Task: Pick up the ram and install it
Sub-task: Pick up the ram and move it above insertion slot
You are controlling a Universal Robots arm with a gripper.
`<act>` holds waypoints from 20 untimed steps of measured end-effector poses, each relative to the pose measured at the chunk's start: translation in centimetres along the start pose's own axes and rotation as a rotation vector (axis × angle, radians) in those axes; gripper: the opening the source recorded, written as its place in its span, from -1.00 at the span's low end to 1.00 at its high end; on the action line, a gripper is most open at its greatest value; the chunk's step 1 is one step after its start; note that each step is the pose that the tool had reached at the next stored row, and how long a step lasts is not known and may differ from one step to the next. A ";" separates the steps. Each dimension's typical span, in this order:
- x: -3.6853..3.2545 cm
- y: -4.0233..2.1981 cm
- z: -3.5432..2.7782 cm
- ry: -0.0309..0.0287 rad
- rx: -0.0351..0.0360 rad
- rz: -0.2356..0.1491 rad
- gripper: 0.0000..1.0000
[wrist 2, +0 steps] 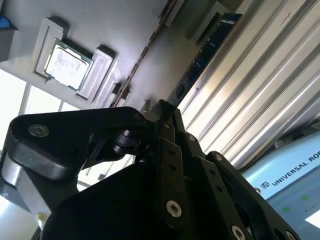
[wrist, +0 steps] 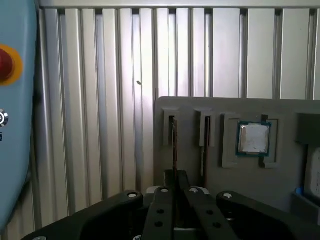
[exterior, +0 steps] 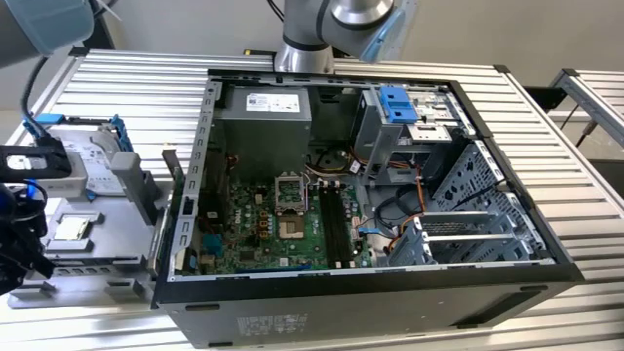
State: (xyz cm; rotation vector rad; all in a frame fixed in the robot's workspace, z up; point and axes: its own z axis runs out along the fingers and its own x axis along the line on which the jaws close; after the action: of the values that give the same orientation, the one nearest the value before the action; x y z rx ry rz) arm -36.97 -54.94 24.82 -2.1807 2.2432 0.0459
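Over the grey tray [wrist: 200,104], the pincer [wrist: 175,176] sits pinched narrow on the ram [wrist: 174,145], whose long axis runs straight ahead of it.

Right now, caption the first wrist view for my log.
Gripper clamps the edge-on ram above its grey holder, square chip seated nearby.

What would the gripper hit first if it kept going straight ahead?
Probably the grey tray, right ahead of the gripper in the first wrist view; the gap is unclear.
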 end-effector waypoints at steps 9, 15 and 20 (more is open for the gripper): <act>-0.12 0.05 -4.06 0.0013 0.0000 0.000 -1.00; -0.20 0.08 -6.79 0.0021 0.0000 0.000 -1.00; -0.27 0.12 -9.03 0.0019 0.0001 0.000 -1.00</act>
State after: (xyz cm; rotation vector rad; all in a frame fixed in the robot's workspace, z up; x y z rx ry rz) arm -36.97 -54.93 33.85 -2.1815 2.2443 0.0436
